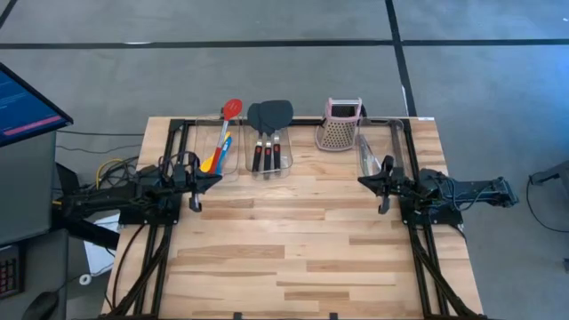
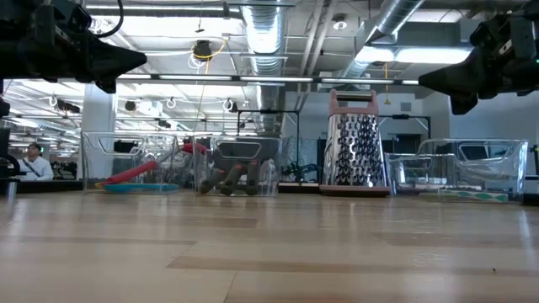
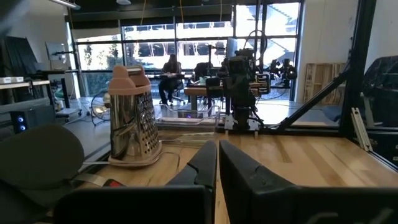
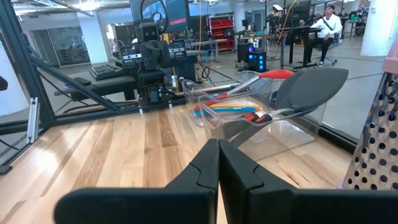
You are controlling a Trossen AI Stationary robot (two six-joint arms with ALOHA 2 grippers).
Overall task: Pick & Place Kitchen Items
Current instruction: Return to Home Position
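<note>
1. High view. Three clear bins line the far edge of the table point(image 1: 293, 249).
   - The left bin point(image 1: 196, 142), nearest the far-left corner, holds the red spoon point(image 1: 233, 108) and the small yellow and blue spoons point(image 1: 216, 158).
   - The middle bin point(image 1: 289, 164) holds the three black spatulas point(image 1: 269, 116).
   - The right bin point(image 1: 363, 135), toward the far-right corner, holds the silver tongs point(image 1: 372, 156).
   - A box grater point(image 1: 340, 126) stands between the middle and right bins.
   - The left gripper point(image 1: 206, 180) sits by the left edge, just in front of the left bin. The right gripper point(image 1: 369, 182) mirrors it by the right edge.
2. Low view. Both grippers hang well above the table, one toward each side edge, and nothing hangs from either. Every utensil in view lies inside a bin.
3. Left wrist view. The left gripper's fingers point(image 3: 199, 168) are pressed almost together and grasp nothing. The grater and the right bin stand beyond them, with the right arm farther off.
4. Right wrist view. The right gripper's fingers point(image 4: 208, 165) meet tip to tip and are empty. The spatula blades and the red spoon rise from their bins beyond.
5. Step in hand, as a judgement. Sorting appears complete and both arms are at rest. The next move calls for no grasp. Each arm need only stay at its side edge with its fingers closed, keeping clear of the bins.
</note>
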